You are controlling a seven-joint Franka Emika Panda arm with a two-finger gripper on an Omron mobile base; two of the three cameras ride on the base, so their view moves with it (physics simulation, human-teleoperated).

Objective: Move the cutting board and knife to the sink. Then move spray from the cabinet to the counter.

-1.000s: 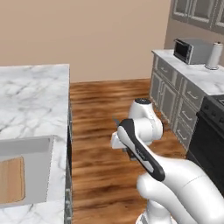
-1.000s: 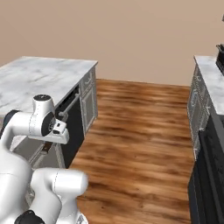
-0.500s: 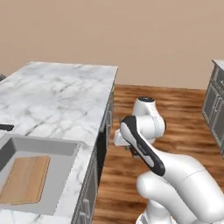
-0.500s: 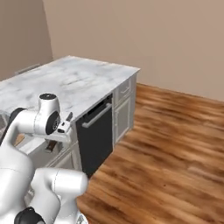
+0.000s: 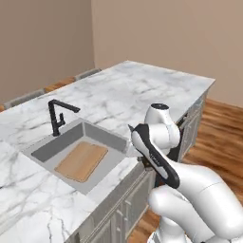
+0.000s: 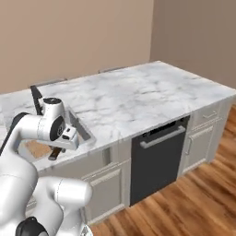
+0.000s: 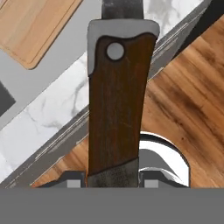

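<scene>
My gripper (image 7: 113, 179) is shut on the knife (image 7: 116, 105), whose dark brown handle runs up between the fingers. The blade leaves the top of the hand view. In the right base view the gripper (image 6: 64, 138) hangs at the sink's (image 6: 82, 130) near edge, and the knife's handle shows below it. The cutting board (image 5: 81, 161) lies flat on the bottom of the sink (image 5: 97, 135). Its corner also shows in the hand view as the cutting board (image 7: 35, 26). The white marble counter (image 5: 142, 90) carries the sink. The spray is out of view.
A black faucet (image 5: 57, 116) stands at the sink's far side. A dark dishwasher front (image 6: 159, 156) sits under the counter (image 6: 138, 97), between beige panelled doors. Wooden floor (image 6: 193, 203) opens to the right of the island.
The whole picture has shifted: the base has turned toward the island, bringing the sink and cutting board into view. The gripper has stayed shut on the knife.
</scene>
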